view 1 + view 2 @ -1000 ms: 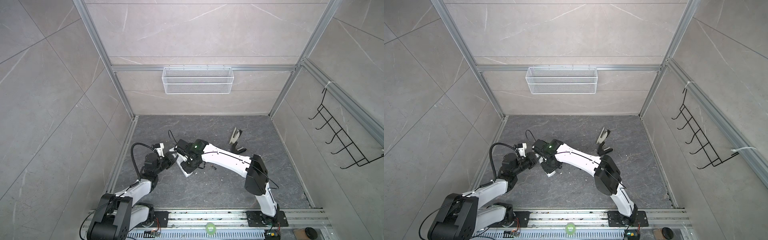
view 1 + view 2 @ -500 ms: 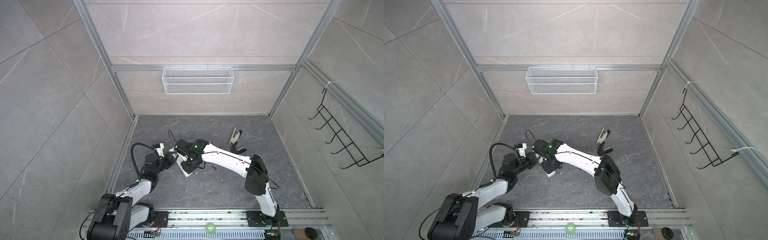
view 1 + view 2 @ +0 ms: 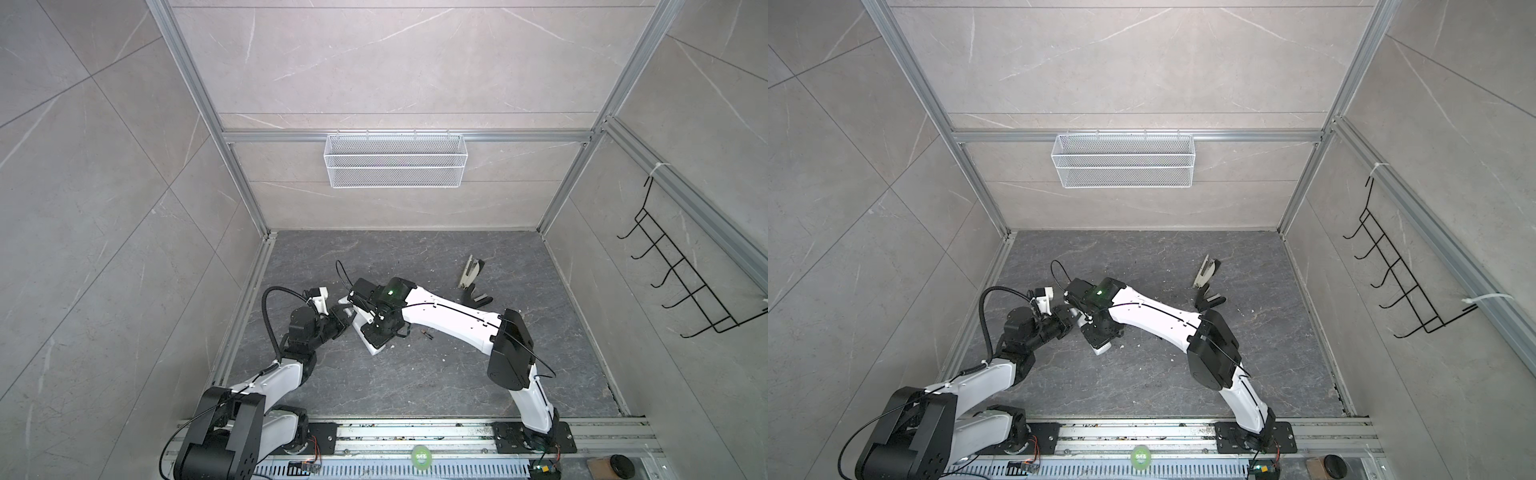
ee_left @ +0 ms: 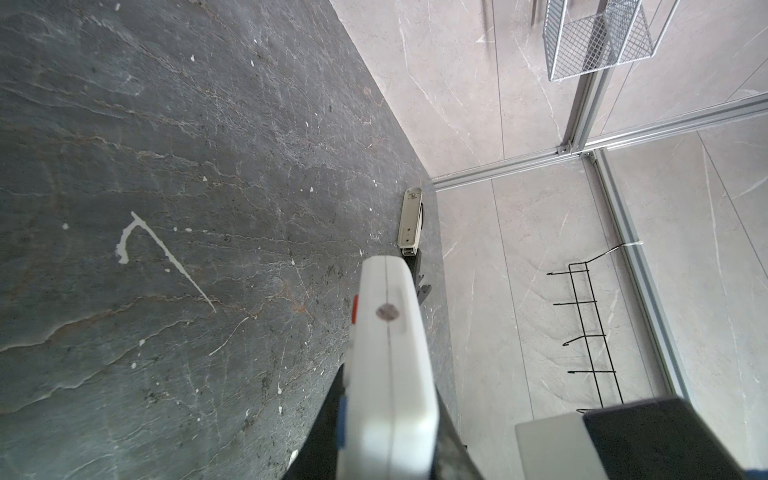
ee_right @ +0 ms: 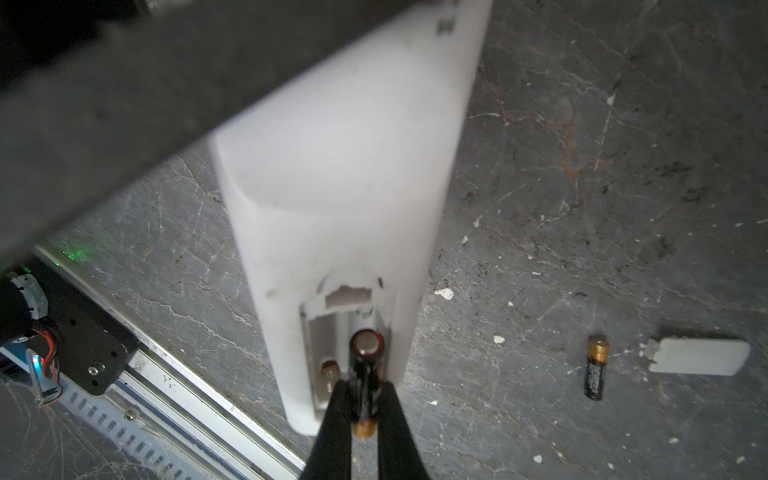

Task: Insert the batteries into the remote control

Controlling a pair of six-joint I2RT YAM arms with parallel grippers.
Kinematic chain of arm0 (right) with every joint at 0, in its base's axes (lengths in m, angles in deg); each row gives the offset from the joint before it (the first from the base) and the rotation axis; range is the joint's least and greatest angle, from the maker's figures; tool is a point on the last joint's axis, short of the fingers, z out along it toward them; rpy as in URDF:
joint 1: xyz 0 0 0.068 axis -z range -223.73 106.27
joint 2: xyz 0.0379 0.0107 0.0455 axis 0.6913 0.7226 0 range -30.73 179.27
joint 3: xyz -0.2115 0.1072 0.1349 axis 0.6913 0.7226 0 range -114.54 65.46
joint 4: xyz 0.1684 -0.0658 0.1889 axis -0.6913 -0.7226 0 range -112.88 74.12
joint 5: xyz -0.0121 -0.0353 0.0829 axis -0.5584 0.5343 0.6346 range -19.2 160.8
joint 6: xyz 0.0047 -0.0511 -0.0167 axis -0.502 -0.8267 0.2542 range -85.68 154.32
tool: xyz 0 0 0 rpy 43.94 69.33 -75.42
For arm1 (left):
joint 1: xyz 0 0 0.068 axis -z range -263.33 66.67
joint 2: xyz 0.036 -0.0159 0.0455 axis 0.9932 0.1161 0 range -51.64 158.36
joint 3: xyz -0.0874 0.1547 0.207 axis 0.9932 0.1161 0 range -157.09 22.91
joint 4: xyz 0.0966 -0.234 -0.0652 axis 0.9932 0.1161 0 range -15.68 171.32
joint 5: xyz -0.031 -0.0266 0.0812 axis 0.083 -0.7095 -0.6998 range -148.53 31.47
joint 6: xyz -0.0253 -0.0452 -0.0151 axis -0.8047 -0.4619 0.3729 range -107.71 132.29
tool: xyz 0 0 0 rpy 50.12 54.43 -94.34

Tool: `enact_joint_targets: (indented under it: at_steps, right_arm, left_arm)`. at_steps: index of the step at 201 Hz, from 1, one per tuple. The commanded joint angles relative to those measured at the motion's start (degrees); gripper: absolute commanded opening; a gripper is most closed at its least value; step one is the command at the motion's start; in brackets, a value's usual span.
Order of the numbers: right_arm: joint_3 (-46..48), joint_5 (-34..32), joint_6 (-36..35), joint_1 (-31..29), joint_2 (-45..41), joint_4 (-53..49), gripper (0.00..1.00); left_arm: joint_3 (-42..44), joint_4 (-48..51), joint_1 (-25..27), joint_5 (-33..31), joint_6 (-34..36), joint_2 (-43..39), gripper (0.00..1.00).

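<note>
My left gripper (image 4: 388, 432) is shut on the white remote control (image 4: 388, 353), which it holds face down above the floor. In the right wrist view the remote control (image 5: 340, 187) shows its plain back with the battery compartment (image 5: 328, 332) open. My right gripper (image 5: 365, 399) is shut on one of the batteries (image 5: 365, 374), lined up with one slot of the compartment; whether it is seated I cannot tell. The other battery (image 5: 596, 368) lies on the floor. In both top views the two grippers (image 3: 343, 322) (image 3: 380, 332) meet at the remote control (image 3: 372, 347) (image 3: 1101, 348).
A white battery cover (image 5: 698, 356) lies beside the loose battery (image 3: 427, 333). A grey-and-black stapler (image 3: 471, 270) (image 4: 410, 220) lies at the back right. A wire basket (image 3: 395, 166) hangs on the back wall, a black hook rack (image 3: 681, 286) on the right wall.
</note>
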Motion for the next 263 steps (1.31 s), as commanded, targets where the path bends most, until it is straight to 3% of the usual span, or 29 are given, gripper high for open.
enact_joint_targets:
  at_steps: [1, 204, 263]
  right_arm:
    - [-2.1, 0.4, -0.2, -0.1, 1.6, -2.9, 0.0]
    - [-6.3, -0.5, -1.4, -0.3, 5.4, -7.4, 0.0]
    - [-5.5, -0.3, -0.9, -0.3, 5.6, -6.1, 0.04]
  left_arm:
    - [-0.1, -3.7, 0.1, 0.6, 1.2, -1.1, 0.0]
    - [0.5, -1.8, 0.1, -0.1, 3.7, -2.0, 0.0]
    - [0.3, -1.8, 0.1, 0.0, 3.7, -1.9, 0.0]
